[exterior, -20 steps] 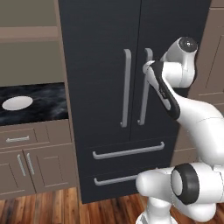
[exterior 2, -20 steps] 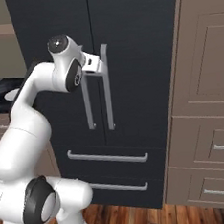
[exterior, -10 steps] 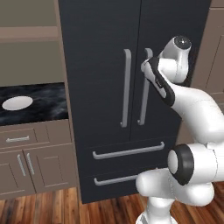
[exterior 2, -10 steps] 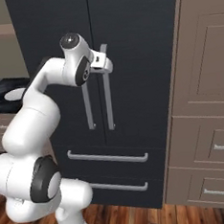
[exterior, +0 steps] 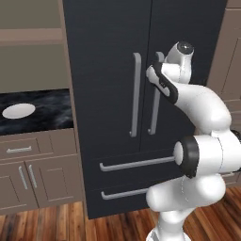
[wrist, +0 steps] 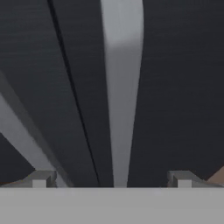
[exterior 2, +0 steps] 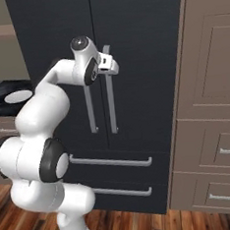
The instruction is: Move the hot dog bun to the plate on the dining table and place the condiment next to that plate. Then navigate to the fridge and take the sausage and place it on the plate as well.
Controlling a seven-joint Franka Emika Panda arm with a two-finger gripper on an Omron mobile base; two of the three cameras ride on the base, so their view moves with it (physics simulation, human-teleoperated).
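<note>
Fingers [wrist: 111, 179] spread wide, grasping nothing. The fridge [wrist: 175, 87] right-door handle [wrist: 121, 100] lies dead ahead, centred between them, its long axis crossing their gap.

Even, flat rendered light; hand view soft, blurred.

The fridge [exterior: 113, 117] is cut off by the top edge in both base views, so its full height cannot be seen. In the left base view the arm covers the upper part of the right door handle [exterior: 154, 113] and much of the fridge's right door, and the claw [exterior: 157, 63] itself is mostly hidden behind the wrist. In the hand view the handle [wrist: 121, 87] runs out of frame at the top and behind the gripper base at the bottom, blurred at its edges. The white plate [exterior: 18, 111] on the counter [exterior: 47, 113] is too small for detail.
</note>
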